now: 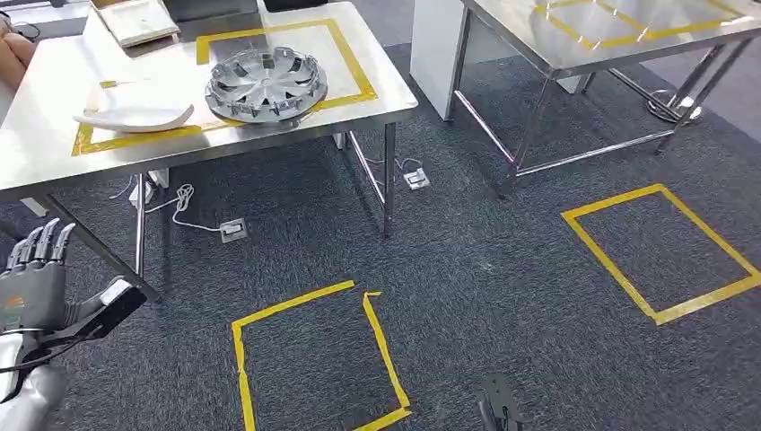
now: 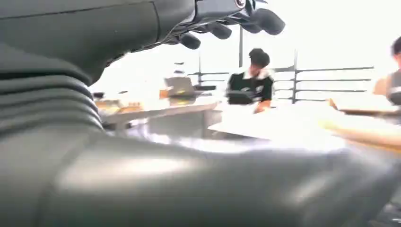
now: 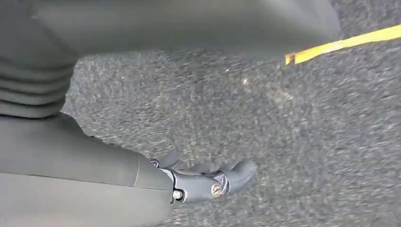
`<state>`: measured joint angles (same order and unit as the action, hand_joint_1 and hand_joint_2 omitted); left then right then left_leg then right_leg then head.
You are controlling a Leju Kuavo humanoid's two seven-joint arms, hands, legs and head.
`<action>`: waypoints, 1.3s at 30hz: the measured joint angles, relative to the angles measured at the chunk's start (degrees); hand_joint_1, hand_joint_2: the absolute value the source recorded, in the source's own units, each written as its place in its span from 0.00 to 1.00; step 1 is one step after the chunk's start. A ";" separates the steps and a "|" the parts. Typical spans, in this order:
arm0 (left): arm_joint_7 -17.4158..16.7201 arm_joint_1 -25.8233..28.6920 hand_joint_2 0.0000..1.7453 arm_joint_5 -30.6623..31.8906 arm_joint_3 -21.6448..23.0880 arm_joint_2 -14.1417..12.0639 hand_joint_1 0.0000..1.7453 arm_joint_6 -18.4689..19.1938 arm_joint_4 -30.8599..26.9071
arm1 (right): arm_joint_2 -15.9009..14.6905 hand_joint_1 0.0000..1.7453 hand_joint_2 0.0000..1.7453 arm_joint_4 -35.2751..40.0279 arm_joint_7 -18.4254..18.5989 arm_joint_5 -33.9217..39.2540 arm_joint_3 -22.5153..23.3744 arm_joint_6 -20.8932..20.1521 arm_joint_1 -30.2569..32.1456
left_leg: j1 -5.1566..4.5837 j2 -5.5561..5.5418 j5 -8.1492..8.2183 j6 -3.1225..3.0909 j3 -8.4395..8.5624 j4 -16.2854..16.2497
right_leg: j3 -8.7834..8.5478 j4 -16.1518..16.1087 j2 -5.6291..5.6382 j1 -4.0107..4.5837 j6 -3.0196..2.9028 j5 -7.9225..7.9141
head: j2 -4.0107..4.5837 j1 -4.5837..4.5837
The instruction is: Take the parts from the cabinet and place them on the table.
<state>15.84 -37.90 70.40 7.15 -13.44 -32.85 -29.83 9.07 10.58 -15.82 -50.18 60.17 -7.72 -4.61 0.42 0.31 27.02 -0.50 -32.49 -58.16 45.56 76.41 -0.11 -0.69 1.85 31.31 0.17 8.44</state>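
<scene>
No readable brand, label or writing anywhere. Head view: silver hubcap (image 1: 266, 83) sits on the steel table (image 1: 377, 106) at 11 o'clock, inside a yellow tape outline (image 1: 352, 67), with a white curved panel part (image 1: 135, 117) just beside it toward 9 o'clock; a flat white tray-like item (image 1: 136, 20) at the table's far edge is cut off by the frame. Left hand (image 1: 36, 269) at 8 o'clock, fingers apart and straight, holding nothing, arm cropped. Right hand (image 3: 208, 182) over grey carpet in the right wrist view, fingers loosely spread, nothing in it. Second steel table (image 1: 610, 40) at 1 o'clock, cut off. Yellow tape squares (image 1: 314, 359) on the carpet. Left wrist view overexposed and blurred; seated person (image 2: 250, 82) hard to make out.
</scene>
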 joint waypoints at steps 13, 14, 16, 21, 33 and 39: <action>-5.18 7.08 0.00 -13.78 -2.91 3.28 0.00 6.34 1.29 | -0.92 0.00 0.00 0.15 3.26 10.43 -9.97 1.53 4.02 | -0.17 -0.06 -0.96 -0.33 -1.60 -0.29 | -11.23 -16.55 0.36 0.01 -2.41 -4.44 | 0.00 -0.28; -5.50 8.03 0.00 -15.15 -2.91 3.56 0.00 7.02 1.42 | -1.12 0.00 0.00 0.31 3.70 11.39 -11.06 1.73 4.18 | -0.13 -0.07 -1.13 0.04 -1.58 -0.13 | -11.19 -16.54 0.34 0.04 -2.46 -4.47 | 0.00 -0.28; -6.05 10.07 0.00 -18.06 -3.04 4.13 0.00 8.33 1.68 | -1.51 0.00 0.00 0.70 4.09 13.47 -13.45 1.99 4.66 | -0.10 -0.11 -1.47 0.93 -1.60 0.08 | -11.09 -16.53 0.29 0.07 -2.57 -4.51 | 0.00 -0.28; -7.27 15.16 0.00 -24.78 -3.21 5.18 0.00 11.41 2.38 | -2.51 0.00 0.00 1.79 5.75 18.18 -19.27 2.73 5.74 | 0.02 -0.13 -1.67 2.41 -1.60 0.23 | -10.96 -16.49 0.30 0.13 -2.69 -4.59 | 0.00 -0.26; -10.14 26.29 0.00 -40.23 -3.89 7.63 0.00 18.60 3.76 | -4.35 0.00 0.00 4.94 9.03 29.02 -32.67 4.28 8.35 | -0.08 -0.16 -1.49 2.27 -1.94 -0.23 | -10.97 -16.57 0.25 0.03 -2.51 -4.66 | 0.00 -0.26; -11.53 31.61 0.00 -47.75 -4.26 8.87 0.00 22.11 4.37 | -5.16 0.00 0.00 6.49 10.88 34.31 -39.14 5.07 9.58 | -0.09 -0.16 -1.36 2.08 -2.06 -0.32 | -10.99 -16.58 0.21 0.02 -2.42 -4.60 | 0.00 -0.26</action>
<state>4.31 -6.29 22.65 2.88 -4.57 -10.74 -25.46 3.91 17.07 -4.94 -15.87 21.04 -2.65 4.97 0.33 0.16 25.66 1.58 -34.55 -58.48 34.57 59.83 0.10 -0.67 -0.56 26.71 0.17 8.17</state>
